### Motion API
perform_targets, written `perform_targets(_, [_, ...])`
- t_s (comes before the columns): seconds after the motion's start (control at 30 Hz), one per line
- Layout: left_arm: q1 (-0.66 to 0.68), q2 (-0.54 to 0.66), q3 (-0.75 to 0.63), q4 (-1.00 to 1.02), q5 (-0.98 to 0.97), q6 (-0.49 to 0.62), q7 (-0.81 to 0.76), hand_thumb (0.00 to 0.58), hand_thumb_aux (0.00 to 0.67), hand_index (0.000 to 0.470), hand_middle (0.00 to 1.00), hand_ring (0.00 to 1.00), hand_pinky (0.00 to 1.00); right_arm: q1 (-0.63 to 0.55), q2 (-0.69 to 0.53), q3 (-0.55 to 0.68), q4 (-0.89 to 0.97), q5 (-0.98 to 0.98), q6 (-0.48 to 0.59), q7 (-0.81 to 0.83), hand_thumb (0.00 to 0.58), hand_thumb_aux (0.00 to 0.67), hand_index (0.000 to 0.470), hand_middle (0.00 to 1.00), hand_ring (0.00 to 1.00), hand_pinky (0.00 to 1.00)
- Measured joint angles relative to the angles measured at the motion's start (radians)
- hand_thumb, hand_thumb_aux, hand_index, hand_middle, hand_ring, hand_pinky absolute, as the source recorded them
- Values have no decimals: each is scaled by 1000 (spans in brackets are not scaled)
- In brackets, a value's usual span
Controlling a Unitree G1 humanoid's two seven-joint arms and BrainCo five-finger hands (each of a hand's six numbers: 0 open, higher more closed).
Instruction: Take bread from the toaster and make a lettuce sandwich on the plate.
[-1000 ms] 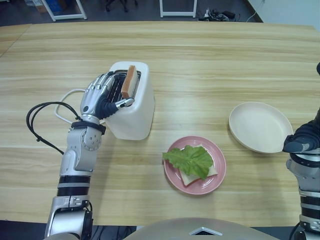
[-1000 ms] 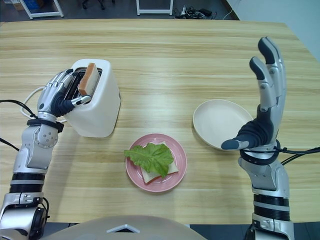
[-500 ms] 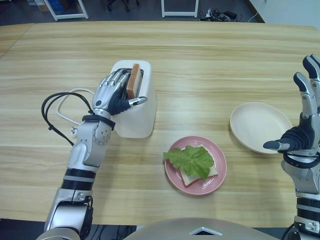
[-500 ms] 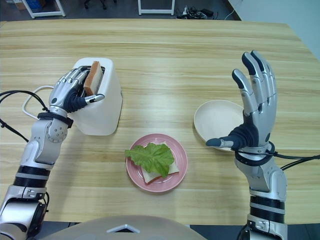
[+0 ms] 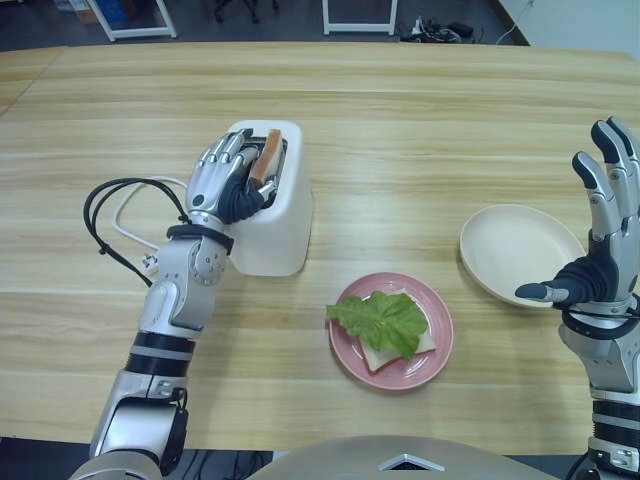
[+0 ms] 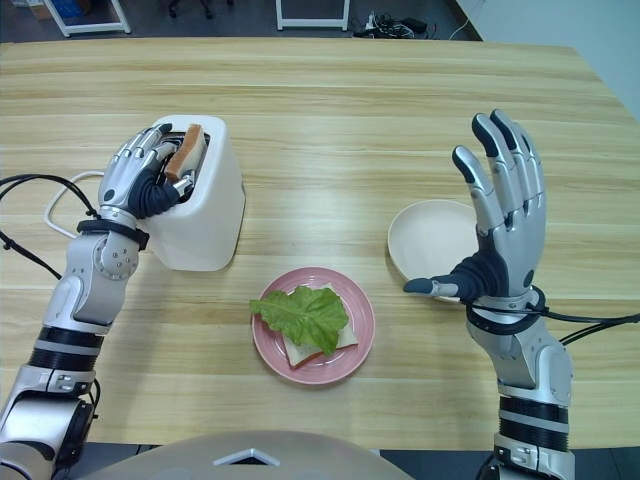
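A white toaster (image 5: 282, 225) stands left of centre with a brown bread slice (image 5: 268, 160) sticking out of its slot. My left hand (image 5: 222, 180) lies over the top of the toaster, its fingers curled around that slice. In front, a pink plate (image 5: 436, 351) carries a bread slice (image 5: 372, 357) with a green lettuce leaf (image 5: 384, 320) on top. My right hand (image 6: 500, 235) is raised over the table's right side, fingers spread, holding nothing.
An empty cream plate (image 5: 515, 250) lies at the right, just under my right hand. A white cable (image 5: 130, 200) and a black cable (image 5: 100, 225) trail left of the toaster. The far edge of the wooden table (image 5: 400, 100) is bare.
My left hand has closed its fingers and thumb around the bread slice in the toaster. My right hand has come down a little and shifted slightly left, staying spread.
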Motion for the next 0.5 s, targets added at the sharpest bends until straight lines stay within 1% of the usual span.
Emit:
perform_targets(0.23, [51,-41,61,-63,-167,-4,-21,580,670,470,0,0,0,1,0,10,0,-4,15,-11,0,0,0,0,0,0])
perform_targets(0.27, [55,-47,67,-71,-186,-6,-23,580,670,470,663,663,663,1,0,11,0,-4,15,-12,0,0,0,0,0,0])
perform_targets(0.3, [59,-58,77,-84,-209,-11,-23,580,670,470,1000,1000,1000,1,-1,16,0,-4,15,-12,0,0,0,0,0,0])
perform_targets(0.5, [63,-106,118,-151,-270,-59,17,580,670,470,1000,1000,1000,1,-7,25,0,-3,15,-11,0,0,0,0,0,0])
